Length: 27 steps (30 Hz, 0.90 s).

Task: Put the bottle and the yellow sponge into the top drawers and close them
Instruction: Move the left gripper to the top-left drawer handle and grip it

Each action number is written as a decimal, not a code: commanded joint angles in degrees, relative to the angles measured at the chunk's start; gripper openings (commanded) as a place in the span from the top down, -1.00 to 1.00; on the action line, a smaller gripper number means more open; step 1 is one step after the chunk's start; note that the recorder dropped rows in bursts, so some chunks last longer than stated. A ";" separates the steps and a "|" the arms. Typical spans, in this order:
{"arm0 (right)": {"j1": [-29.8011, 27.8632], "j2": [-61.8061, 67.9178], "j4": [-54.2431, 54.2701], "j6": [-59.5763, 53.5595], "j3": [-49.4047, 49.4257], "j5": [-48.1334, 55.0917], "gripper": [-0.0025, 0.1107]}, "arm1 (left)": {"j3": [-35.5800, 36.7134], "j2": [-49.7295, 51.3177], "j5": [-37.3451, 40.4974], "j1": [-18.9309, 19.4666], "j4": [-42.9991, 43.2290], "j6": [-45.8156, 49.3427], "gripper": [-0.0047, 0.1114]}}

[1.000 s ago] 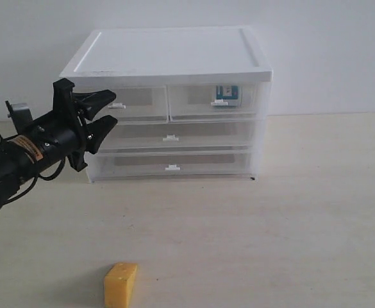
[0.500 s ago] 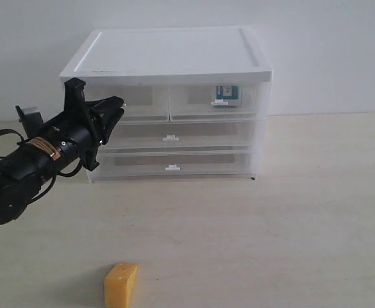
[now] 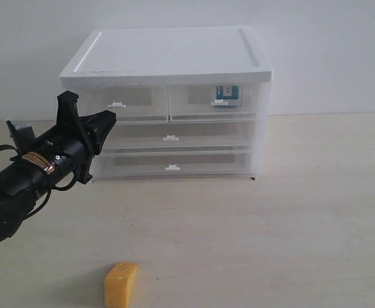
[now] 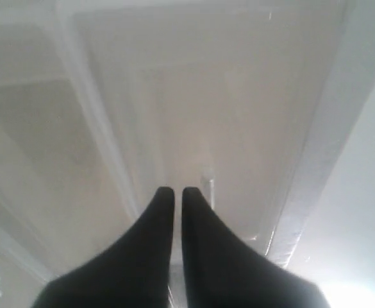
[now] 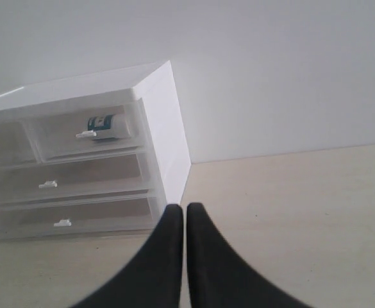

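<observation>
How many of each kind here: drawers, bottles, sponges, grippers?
top drawers: 2
full-width drawers: 2
bottle: 1
yellow sponge: 1
grippers: 2, left gripper and right gripper
total: 8

Exterior camera: set in front of the cabinet, a little above its lid, facing the wall. Mid distance; we see all four drawer fronts and a wide stretch of table.

Left wrist camera: behind the left gripper, very near a translucent drawer front. The picture is blurred, so we cannot tell which drawer.

Right wrist camera: behind the right gripper, well back from the cabinet, off its right corner, taking in its front and right side, table and wall.

Shared: exterior and right wrist views both show the drawer fronts and the bottle behind the right top drawer. The left wrist view shares only a patch of cabinet front.
</observation>
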 commanded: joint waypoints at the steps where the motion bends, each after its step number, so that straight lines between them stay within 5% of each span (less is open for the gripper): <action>1: -0.13 -0.24 0.06 -0.49 0.26 -0.72 0.96 | 1.17 -0.45 -0.40 -0.83 -1.05 0.58 0.85; 6: -0.13 -0.24 0.06 -0.49 0.26 -0.72 0.96 | 1.17 -0.45 -0.40 -0.87 -1.63 0.58 0.80; 13: -0.13 -0.24 0.06 -0.49 0.26 -0.72 0.96 | -0.37 -0.34 -0.40 -0.87 -1.86 0.58 0.05; 23: -0.13 -0.24 0.06 -0.61 0.26 -0.72 0.96 | -3.53 -0.22 -0.40 -0.87 -1.62 0.85 0.55; 27: -0.13 -0.24 0.06 -0.61 0.26 -0.72 0.96 | -3.74 -0.22 -0.40 -0.87 -2.44 1.22 0.57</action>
